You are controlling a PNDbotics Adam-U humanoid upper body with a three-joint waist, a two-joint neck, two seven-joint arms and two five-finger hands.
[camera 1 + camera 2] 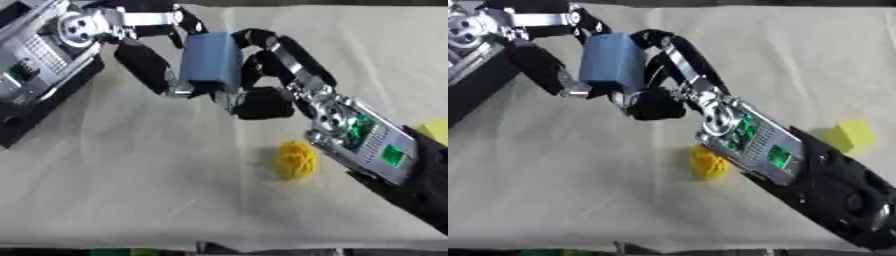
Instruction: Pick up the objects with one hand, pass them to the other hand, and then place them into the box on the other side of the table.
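A blue block (210,57) hangs above the table's far left part, caught between both hands. My left hand (147,64) comes in from the upper left, and its fingers curl round the block's left side and top. From the lower right my right hand (278,60) reaches up; its fingers wrap the block's right side and its thumb lies under it. On the cloth below the right forearm lies a yellow knobbly ball (296,159), partly covered by the wrist in the right eye view. A yellow cube (853,136) sits at the right. No box shows.
The table wears a cream cloth (131,175), bare across its left and front parts. Its front edge (219,245) runs along the bottom of the view. My right forearm (833,185) lies slantwise over the right half of the table.
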